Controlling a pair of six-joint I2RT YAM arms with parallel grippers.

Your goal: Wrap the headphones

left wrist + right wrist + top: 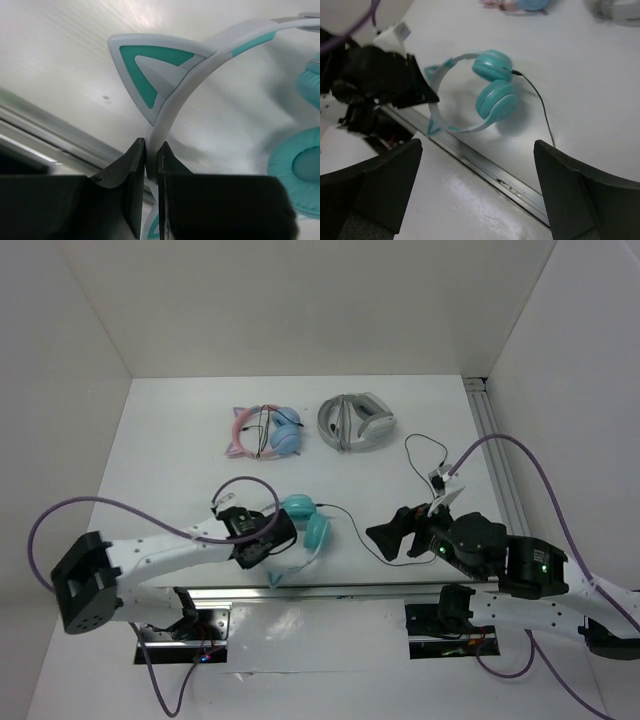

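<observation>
The teal headphones (pixel 308 523) lie near the table's front edge, ear cups together, the pale headband curving toward the left arm. My left gripper (pixel 268 543) is shut on the headband (pixel 165 120), just below one cat ear (pixel 150 70). Two teal ear cushions show at the right of the left wrist view. The thin black cable (pixel 352 528) runs from the cups rightward past my right gripper (pixel 385 536). That gripper (pixel 477 147) is open with nothing between its fingers, hanging above the front edge and looking at the headphones (pixel 495 95) and the cable (pixel 541 107).
Pink-and-blue cat-ear headphones (pixel 265 430) and grey-and-white headphones (pixel 357 420) lie at the back of the table. A metal rail (pixel 330 588) runs along the front edge and another (pixel 500 460) along the right side. White walls enclose the table.
</observation>
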